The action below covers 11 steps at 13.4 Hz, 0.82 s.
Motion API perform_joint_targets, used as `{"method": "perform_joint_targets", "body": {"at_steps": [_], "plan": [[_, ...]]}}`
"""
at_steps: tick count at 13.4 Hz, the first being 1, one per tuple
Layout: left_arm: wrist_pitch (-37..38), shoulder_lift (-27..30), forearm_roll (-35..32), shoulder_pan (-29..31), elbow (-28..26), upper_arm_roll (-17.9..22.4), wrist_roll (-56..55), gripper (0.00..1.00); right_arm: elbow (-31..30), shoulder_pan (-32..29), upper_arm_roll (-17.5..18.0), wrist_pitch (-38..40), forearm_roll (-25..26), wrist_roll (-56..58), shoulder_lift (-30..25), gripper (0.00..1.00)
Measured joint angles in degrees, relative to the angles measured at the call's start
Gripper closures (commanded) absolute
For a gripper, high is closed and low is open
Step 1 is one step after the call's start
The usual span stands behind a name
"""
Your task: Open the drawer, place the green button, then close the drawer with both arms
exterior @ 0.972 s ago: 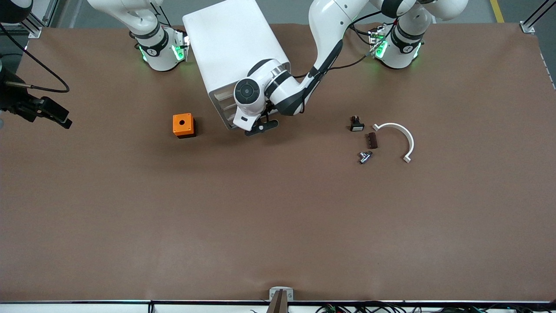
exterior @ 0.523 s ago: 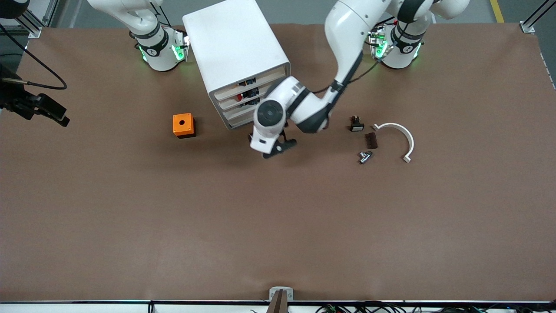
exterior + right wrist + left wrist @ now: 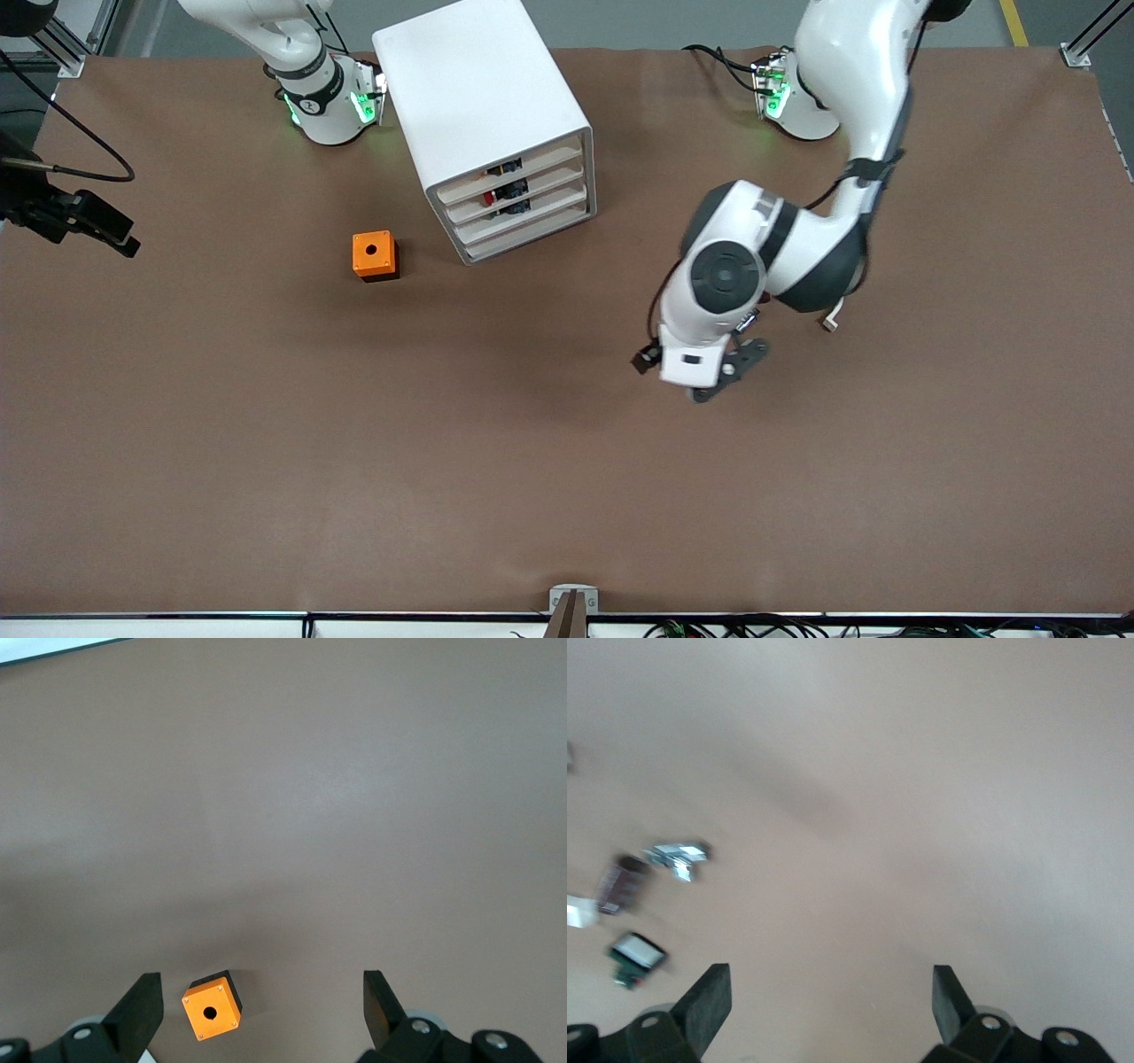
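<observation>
The table [image 3: 266,461] is carrying a white drawer cabinet [image 3: 483,115] with all drawers sitting flush. The left arm [image 3: 850,133] is reaching down, elbow bent, its left gripper [image 3: 830,1003] hanging jaws apart over bare tabletop. The right gripper [image 3: 261,1003] is waiting, jaws apart, above the orange box [image 3: 212,1006]. The button is showing among the small parts on the table.

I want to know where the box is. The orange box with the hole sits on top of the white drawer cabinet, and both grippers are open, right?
Not quite. The orange box sits on the table beside the white drawer cabinet, as the front view shows. Both the left gripper and the right gripper are open.
</observation>
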<state>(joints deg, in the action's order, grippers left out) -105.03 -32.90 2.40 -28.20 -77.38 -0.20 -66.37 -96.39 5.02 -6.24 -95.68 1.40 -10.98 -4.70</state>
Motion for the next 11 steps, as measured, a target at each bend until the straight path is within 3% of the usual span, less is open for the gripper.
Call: {"method": "perform_joint_targets", "body": {"at_steps": [3,7,11], "plan": [[0.4,5.0,-2.5,6.9,0.3,0.0,2.2,0.00,0.0,0.0,-0.1,0.1,0.0,0.0,0.0,0.00],[1.1,12.1,-3.7,14.0,0.5,0.0,14.2,0.00,-0.1,0.0,-0.4,0.1,0.0,0.0,0.0,0.00],[7.1,17.8,-3.8,18.8,0.5,0.0,23.2,0.00,-0.1,0.0,-0.4,0.2,0.0,0.0,0.0,0.00]]}}
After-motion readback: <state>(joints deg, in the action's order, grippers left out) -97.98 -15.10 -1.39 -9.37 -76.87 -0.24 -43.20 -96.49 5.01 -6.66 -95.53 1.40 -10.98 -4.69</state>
